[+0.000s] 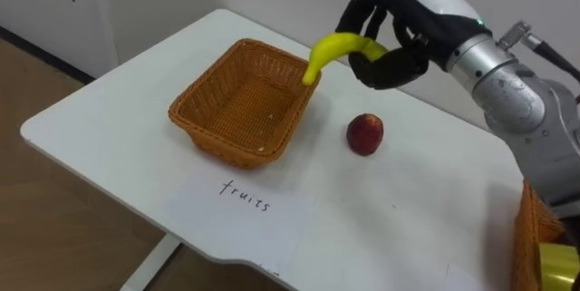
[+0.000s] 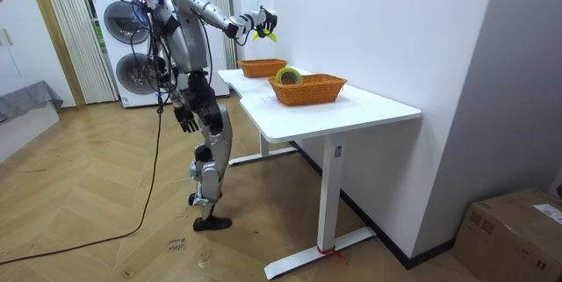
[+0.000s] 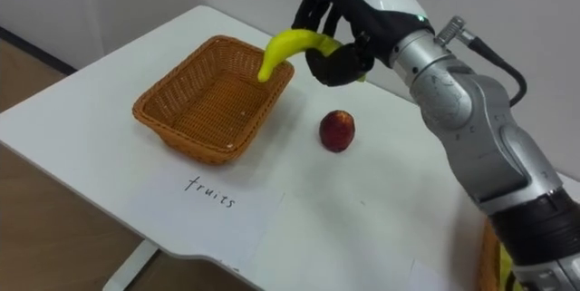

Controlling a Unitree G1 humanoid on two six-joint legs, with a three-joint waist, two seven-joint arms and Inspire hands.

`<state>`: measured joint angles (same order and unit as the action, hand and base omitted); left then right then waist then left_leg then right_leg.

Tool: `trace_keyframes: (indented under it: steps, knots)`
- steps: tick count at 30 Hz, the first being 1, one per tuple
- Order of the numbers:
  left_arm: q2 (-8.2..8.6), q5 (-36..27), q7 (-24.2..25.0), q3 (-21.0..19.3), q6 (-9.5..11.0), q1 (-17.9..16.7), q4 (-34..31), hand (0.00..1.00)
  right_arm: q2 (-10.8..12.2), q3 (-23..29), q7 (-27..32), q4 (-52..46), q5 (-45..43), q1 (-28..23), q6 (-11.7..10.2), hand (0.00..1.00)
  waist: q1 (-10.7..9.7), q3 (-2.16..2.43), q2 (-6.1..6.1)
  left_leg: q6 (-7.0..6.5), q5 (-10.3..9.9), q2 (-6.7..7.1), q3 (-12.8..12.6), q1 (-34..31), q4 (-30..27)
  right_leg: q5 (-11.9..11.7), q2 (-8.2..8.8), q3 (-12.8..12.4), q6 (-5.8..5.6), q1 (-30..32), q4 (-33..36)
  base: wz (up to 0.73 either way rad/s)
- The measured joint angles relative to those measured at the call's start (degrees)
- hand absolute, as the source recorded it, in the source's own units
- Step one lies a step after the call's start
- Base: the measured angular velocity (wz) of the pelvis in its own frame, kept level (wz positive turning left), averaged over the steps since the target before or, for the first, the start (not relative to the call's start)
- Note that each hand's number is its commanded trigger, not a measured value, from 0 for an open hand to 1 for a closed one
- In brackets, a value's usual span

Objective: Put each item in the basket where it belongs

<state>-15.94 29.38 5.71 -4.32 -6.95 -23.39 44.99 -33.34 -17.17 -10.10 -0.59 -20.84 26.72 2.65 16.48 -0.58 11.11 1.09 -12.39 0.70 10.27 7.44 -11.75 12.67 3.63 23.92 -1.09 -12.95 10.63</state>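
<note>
My right hand (image 1: 399,63) is shut on a yellow banana (image 1: 337,48), which it holds in the air above the right rim of an empty woven basket (image 1: 195,102). The banana's free end points down and left toward the basket's inside. A red apple (image 1: 365,134) lies on the white table (image 1: 109,110), just right of the basket and below the hand. A paper sheet (image 1: 243,202) with handwriting lies in front of the basket. In the room view my left hand (image 2: 185,117) hangs by my hip, away from the table.
A second woven basket (image 1: 533,237) stands at the table's right edge with a yellow tape roll (image 1: 557,266) in it. The table's near edge runs just below the paper sheet. I stand at the table's long front side, with washing machines (image 2: 127,49) behind me.
</note>
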Motion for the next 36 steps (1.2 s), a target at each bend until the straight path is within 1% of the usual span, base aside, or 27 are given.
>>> trace_keyframes:
  steps: [5, 8, 10, 12, 16, 21, 25, 26, 28, 30, 31, 36]
  knots:
    - [0.14, -0.02, 0.15, 0.13, -0.3, -0.65, -0.94, 0.0, 0.05, -1.62, 0.01, 0.03, 0.0, -0.02, 0.12, 1.0, 0.67, 0.04, -0.28, -0.06, 0.03, 0.03, 0.03, 0.15, -0.01, 0.0, 0.1, 0.17, 0.0, -0.11, 0.16, 0.0]
    - [0.42, -0.02, 1.0, 0.12, -0.35, -0.73, -1.86, 0.0, 0.47, -2.91, -0.01, 0.02, -1.3, -0.55, 0.12, 1.0, 1.23, 0.05, -0.89, -0.1, 0.02, 0.1, 0.09, 0.14, -0.08, 0.0, 0.16, 0.16, 0.0, -0.15, 0.22, 0.0]
    - [0.86, 0.03, 1.77, 0.13, -0.76, -1.11, -1.97, 0.0, 1.69, -2.92, -0.02, 0.02, -2.64, -1.16, 0.14, 1.0, 1.28, 0.06, -1.51, -0.14, 0.04, 0.17, 0.23, 0.12, -0.09, 0.0, 0.23, 0.2, -0.01, -0.13, 0.24, 0.0]
    - [1.1, 0.04, 2.34, 0.12, -1.22, -1.2, -1.97, 0.0, 2.36, -2.92, -0.02, 0.02, -3.35, -1.51, 0.14, 1.0, 1.27, 0.11, -1.88, -0.14, 0.04, 0.17, 0.3, 0.09, -0.08, 0.01, 0.23, 0.21, -0.02, -0.1, 0.25, 0.0]
    - [1.46, 0.04, 2.66, 0.15, -1.39, -1.51, -1.97, 0.0, 2.48, -2.93, -0.02, 0.03, -4.42, -1.94, 0.15, 1.0, 1.36, 0.12, -2.35, -0.16, 0.05, 0.26, 0.7, 0.03, -0.04, 0.09, 0.27, 0.42, -0.14, -0.1, 0.29, 0.03]
    - [1.52, 0.02, 2.63, 0.34, -1.58, -1.93, -1.98, 0.0, 2.68, -2.95, -0.02, 0.02, -4.47, -1.94, 0.93, 1.0, 1.45, 0.13, -2.36, -0.18, 0.07, 0.32, 0.87, 0.06, -0.01, 0.12, 0.29, 0.5, -0.18, -0.15, 0.29, 0.0]
    - [1.31, 0.02, 2.62, 2.09, -1.88, -2.06, -1.96, 0.0, 4.13, -3.9, -0.01, 0.08, -4.73, -1.94, 2.07, 1.0, 1.35, 0.14, -2.34, -0.23, 0.09, 0.34, 0.88, 0.4, -0.01, 0.29, 0.46, 0.43, -0.45, -0.19, 1.22, 0.02]
    - [1.3, 0.02, 2.63, 2.3, -1.88, -2.05, -1.95, 0.0, 4.21, -4.17, -0.02, 0.09, -4.73, -1.94, 2.15, 1.0, 1.38, 0.16, -2.3, -0.23, 0.1, 0.36, 0.9, 0.45, -0.01, 0.3, 0.48, 0.41, -0.47, -0.22, 1.23, 0.05]
    - [1.25, -0.01, 2.69, 2.46, -1.87, -2.14, -1.77, 0.0, 5.25, -4.51, 0.01, 0.43, -4.73, -1.94, 2.2, 1.0, 1.76, 0.21, -2.08, -0.25, 0.11, 0.42, 1.1, 0.5, -0.03, 0.34, 0.51, 0.43, -0.5, -0.4, 1.23, 0.03]
    - [1.07, -0.13, 2.69, 2.47, -1.89, -2.2, -1.77, 0.0, 5.41, -5.16, 0.02, 1.11, -4.73, -1.94, 2.36, 1.0, 2.34, 0.12, -1.82, -0.26, 0.11, 0.58, 1.12, 0.9, -0.03, 0.61, 0.64, 0.36, -0.51, -0.81, 1.24, 0.02]
    - [0.94, -0.13, 2.69, 2.47, -1.92, -2.25, -1.77, 0.0, 5.7, -5.58, 0.02, 1.28, -4.73, -1.94, 2.56, 1.0, 2.6, 0.04, -1.5, -0.27, 0.1, 0.8, 1.17, 1.05, -0.04, 0.97, 0.86, 0.38, -0.31, -0.99, 1.29, 0.04]
    - [0.79, 0.03, 3.27, 2.34, -2.49, -3.12, -2.07, 0.0, 7.29, -6.33, 0.0, 2.19, -4.74, -1.94, 2.49, 1.0, 3.24, -0.08, -1.18, -0.49, 0.06, 1.23, 1.39, 1.16, -0.63, 1.56, 1.37, 0.69, -0.52, -1.17, 2.11, 0.05]
